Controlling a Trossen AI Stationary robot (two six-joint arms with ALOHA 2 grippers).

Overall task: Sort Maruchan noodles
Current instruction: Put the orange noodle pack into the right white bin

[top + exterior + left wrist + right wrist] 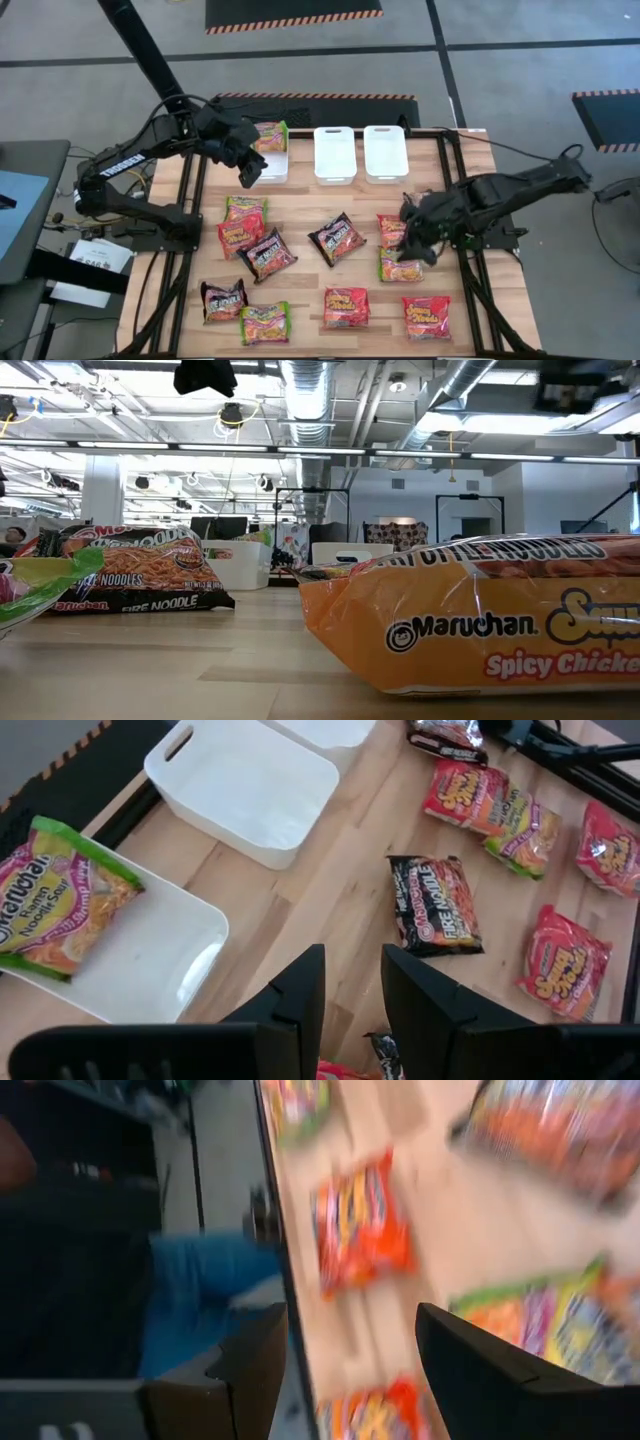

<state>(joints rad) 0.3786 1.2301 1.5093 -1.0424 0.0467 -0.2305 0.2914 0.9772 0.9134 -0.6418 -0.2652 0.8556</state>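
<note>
My left gripper (248,172) hangs empty, jaws narrowly parted, over the left tub (268,160), which holds one green packet (270,136). Right of that tub, my right gripper (418,240) gapes wide above loose packets (336,237) on the bench (300,205).

Wooden slatted worktop (300,290) on a dark frame, carrying three white rectangular tubs (335,155) in a row along its far edge; black floor mats (290,15) with orange-striped edging beyond.
</note>
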